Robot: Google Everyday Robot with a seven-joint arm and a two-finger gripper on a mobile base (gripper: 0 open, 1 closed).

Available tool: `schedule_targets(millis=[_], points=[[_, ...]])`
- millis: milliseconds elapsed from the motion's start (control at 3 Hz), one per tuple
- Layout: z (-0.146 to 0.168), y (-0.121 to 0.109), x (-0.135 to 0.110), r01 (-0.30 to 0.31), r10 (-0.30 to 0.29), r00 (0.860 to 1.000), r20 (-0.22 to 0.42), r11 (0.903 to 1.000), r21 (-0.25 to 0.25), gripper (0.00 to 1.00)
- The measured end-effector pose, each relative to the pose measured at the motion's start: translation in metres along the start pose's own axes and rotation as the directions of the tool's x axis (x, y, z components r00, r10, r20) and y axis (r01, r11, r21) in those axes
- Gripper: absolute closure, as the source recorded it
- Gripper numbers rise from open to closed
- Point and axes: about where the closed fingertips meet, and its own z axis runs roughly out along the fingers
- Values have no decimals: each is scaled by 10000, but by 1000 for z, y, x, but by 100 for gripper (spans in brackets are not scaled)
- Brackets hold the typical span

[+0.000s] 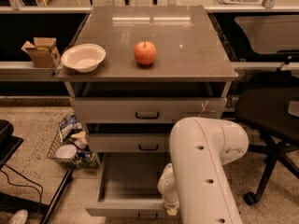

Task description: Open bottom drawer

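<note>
A plain grey is shown by the shallow, flat-fronted bottom drawer (131,181) and its tray. The gripper (171,212), low at the drawer's near right edge, is seen as cream-white, like the glossy white robot arm (205,171). A round red-orange apple (145,52) and a shallow cream bowl (83,57) are set against the grey-brown cabinet top (187,41). The floor (28,120) is speckled beige.

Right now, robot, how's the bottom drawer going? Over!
Gripper down at front edge of bottom drawer, under the arm. Drawer pulled out. Wire basket on floor beside it, not blocking.
</note>
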Motion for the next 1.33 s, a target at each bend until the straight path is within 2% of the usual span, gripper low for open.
schedule_targets(millis=[333,667,1333], points=[[1,4,0,47,-47,10000,33,9999,-164,100],[3,8,-1,139,-136,9999,96,9994,-328,75],[3,8,-1,139,-136,9999,96,9994,-329,28]])
